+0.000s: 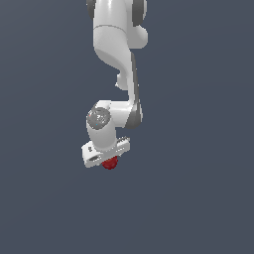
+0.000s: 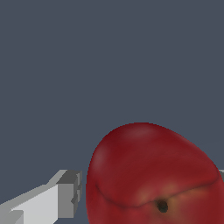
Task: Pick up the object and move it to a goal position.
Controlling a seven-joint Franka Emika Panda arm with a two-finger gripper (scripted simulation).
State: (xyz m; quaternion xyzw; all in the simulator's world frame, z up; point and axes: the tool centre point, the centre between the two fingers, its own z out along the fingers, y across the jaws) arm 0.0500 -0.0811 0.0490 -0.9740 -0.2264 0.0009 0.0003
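The bench (image 1: pixel 198 198) is a plain dark grey surface that fills both views with no edges, walls or other things in sight, so there looks to be open room on every side for carrying. The white arm (image 1: pixel 116 44) hangs down from the top of the exterior view, and its pincer (image 1: pixel 110 159) sits at the bottom with the fruit (image 1: pixel 111 162) between its jaws. In the wrist view the fruit (image 2: pixel 153 175) is dark red, rounded and smooth-skinned with a small dark pit, and one grey finger (image 2: pixel 65 194) stands just beside its flank, seemingly touching. The pincer appears closed on the fruit across its middle. I judge the fruit light, fairly firm and a little slippery, so a hold on the widest part suits it best.
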